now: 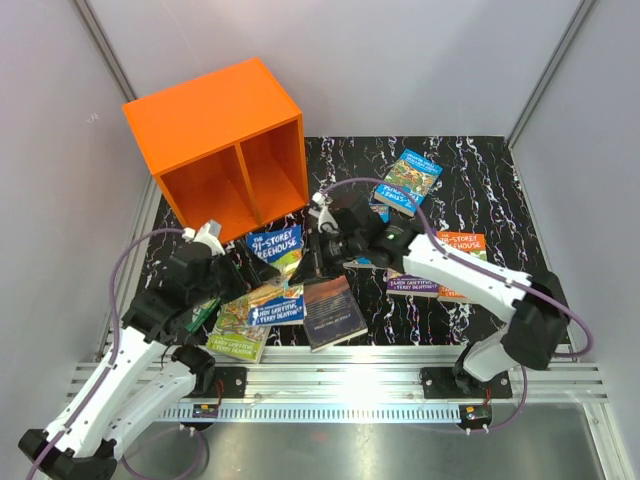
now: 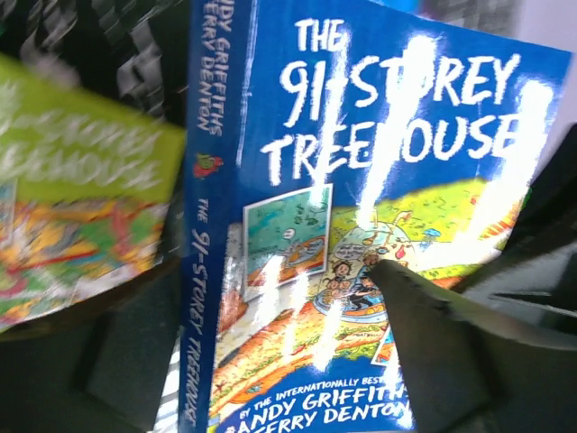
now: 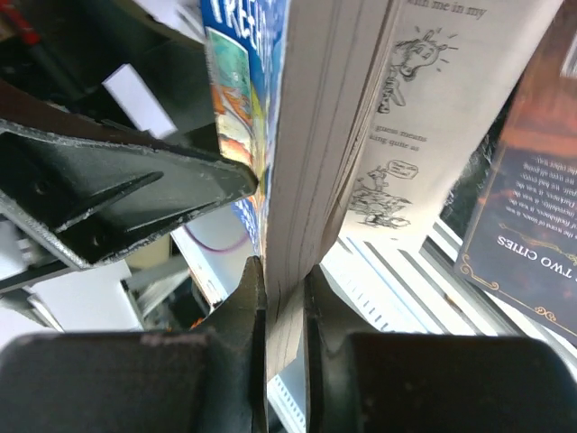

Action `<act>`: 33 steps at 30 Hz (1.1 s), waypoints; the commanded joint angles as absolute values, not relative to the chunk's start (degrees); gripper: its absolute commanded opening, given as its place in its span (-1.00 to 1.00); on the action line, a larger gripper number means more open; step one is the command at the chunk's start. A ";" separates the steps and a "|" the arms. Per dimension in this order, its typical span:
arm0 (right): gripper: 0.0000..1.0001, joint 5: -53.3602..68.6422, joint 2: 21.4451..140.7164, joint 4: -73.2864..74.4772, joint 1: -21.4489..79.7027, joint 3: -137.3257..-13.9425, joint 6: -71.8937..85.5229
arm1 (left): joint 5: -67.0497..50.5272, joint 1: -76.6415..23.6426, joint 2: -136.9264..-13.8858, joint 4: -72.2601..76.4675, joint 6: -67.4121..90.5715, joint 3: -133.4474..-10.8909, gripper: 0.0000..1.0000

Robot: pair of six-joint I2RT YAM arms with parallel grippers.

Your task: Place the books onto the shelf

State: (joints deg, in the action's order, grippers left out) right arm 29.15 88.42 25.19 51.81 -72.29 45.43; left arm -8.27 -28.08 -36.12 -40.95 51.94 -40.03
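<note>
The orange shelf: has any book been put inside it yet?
No, both open compartments of the shelf show only bare orange walls and floor when seen from above.

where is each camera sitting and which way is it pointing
Top external: above and behind the bases, looking down at the table and orange shelf; left arm, right arm show.
Left wrist: on the left arm, facing the cover of the blue treehouse book; both own fingers show.
Right wrist: on the right arm, looking along the right pincer, shut on its pages.
Shared: all three show the blue treehouse book.
</note>
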 commanded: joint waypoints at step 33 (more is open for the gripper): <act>0.99 12.22 70.77 34.36 45.97 -93.28 42.10 | -28.03 -13.03 -68.02 -31.81 44.82 -102.55 -1.00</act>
State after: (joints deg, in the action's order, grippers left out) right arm 15.49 75.61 32.88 45.47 -95.37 42.83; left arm -25.34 -18.46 -65.65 -34.04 45.19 -95.00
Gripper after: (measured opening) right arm 0.994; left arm 0.307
